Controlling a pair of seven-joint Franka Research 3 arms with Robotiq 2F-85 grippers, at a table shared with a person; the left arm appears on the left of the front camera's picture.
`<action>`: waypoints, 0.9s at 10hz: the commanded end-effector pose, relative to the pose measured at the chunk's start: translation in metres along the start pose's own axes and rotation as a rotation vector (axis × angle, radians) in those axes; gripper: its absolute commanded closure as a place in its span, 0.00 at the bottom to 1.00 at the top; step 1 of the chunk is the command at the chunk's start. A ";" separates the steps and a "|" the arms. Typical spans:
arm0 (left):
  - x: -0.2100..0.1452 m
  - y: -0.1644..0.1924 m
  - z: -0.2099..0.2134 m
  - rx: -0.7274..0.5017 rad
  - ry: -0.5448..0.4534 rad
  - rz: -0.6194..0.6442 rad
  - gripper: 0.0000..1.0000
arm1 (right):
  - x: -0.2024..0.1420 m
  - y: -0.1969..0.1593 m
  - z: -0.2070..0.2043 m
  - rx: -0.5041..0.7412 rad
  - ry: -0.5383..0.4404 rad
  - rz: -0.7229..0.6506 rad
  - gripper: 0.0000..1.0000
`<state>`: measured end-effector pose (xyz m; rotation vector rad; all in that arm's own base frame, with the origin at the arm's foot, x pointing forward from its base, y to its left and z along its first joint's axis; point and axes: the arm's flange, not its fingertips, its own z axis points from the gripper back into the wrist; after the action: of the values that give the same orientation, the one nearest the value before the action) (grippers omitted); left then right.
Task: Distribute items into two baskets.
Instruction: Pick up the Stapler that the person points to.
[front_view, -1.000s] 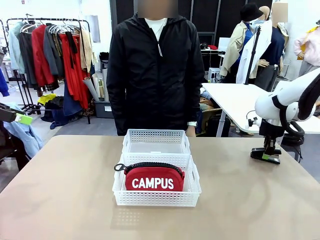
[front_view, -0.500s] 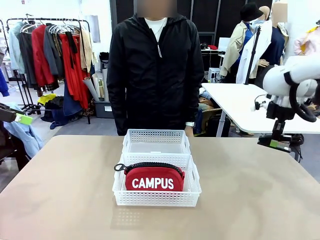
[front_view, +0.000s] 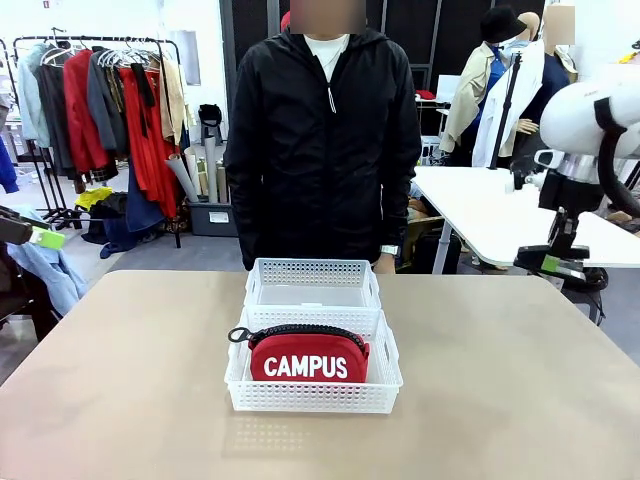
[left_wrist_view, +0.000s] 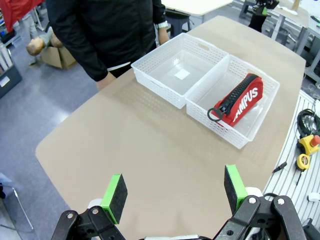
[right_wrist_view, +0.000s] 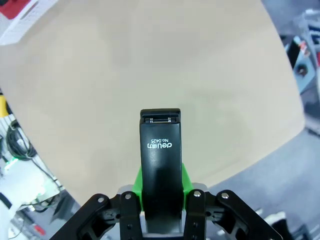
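Observation:
A red "CAMPUS" pouch stands on edge in the nearer white basket. Just behind it, the farther basket holds nothing. My right gripper hangs well above the table's far right corner, shut on a small black stapler. In the right wrist view, the stapler sticks out forward from between the green pads of the gripper. My left gripper is open high over the table's left side, looking down on both baskets and the pouch.
A person in a black jacket stands at the far edge, right behind the baskets. A second white table is at the back right, beyond my right arm. A yellow emergency-stop box and black cables lie on a rail beside the table.
My right arm has risen and drawn back to the right, carrying the stapler up from near the tabletop. The person has shifted slightly. Baskets and pouch have not moved.

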<state>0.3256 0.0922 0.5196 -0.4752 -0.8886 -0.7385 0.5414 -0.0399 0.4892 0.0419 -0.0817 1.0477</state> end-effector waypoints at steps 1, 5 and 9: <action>0.001 0.002 -0.001 -0.008 -0.018 -0.014 0.00 | -0.003 0.019 0.007 -0.040 -0.080 0.065 1.00; 0.001 0.002 -0.001 -0.008 -0.018 -0.014 0.00 | 0.011 0.043 0.026 -0.051 -0.098 0.162 1.00; 0.001 0.002 -0.001 -0.008 -0.018 -0.014 0.00 | 0.020 0.042 0.028 -0.050 -0.065 0.142 1.00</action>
<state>0.3255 0.0923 0.5197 -0.4750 -0.8885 -0.7387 0.5122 -0.0034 0.5159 0.0276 -0.1695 1.1869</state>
